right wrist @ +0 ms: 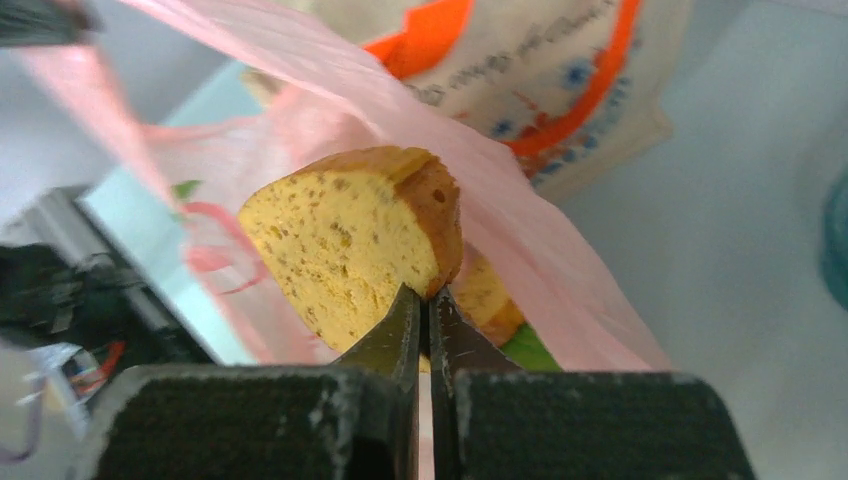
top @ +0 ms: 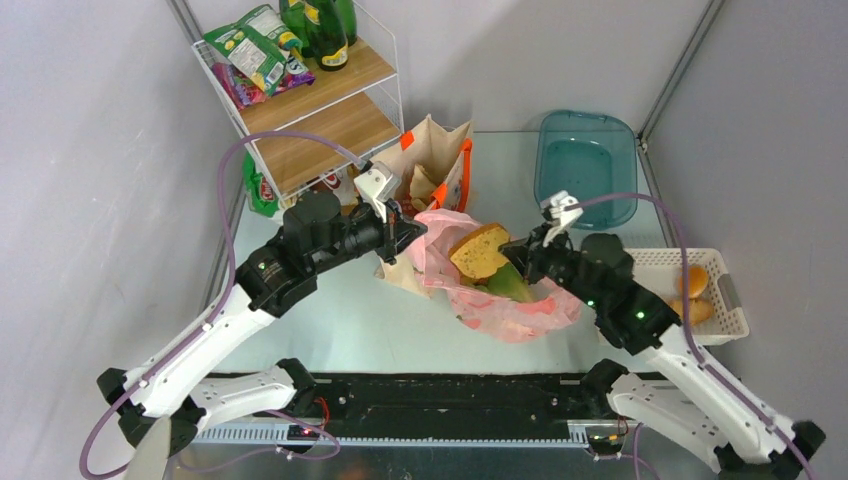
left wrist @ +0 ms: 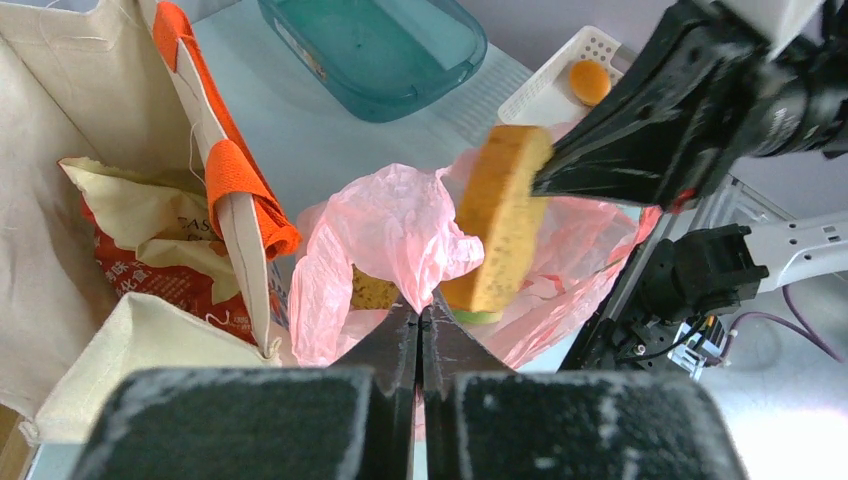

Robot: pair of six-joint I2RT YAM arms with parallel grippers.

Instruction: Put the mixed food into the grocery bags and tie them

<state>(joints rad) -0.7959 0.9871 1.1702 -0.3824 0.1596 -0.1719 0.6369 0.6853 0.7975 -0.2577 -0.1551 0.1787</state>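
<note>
Bread slice hangs mid-frame over the open pink bag on the desk, pinched by the right gripper. The left gripper pinches the bag's rim, with the beige tote just behind.

Barely any of the lettuce shows from the top, just a green wedge, the rest buried in the pink bag. The left hand has its tips lost in that crumpled film. On the right wrist view, a second roll peeks from behind the cut bread, mostly covered, and everything beyond is blur. Inside the tote there's a red packet, print unreadable, half under paper. The bottles are clipped by the top edge. The right arm covers part of the basket.
</note>
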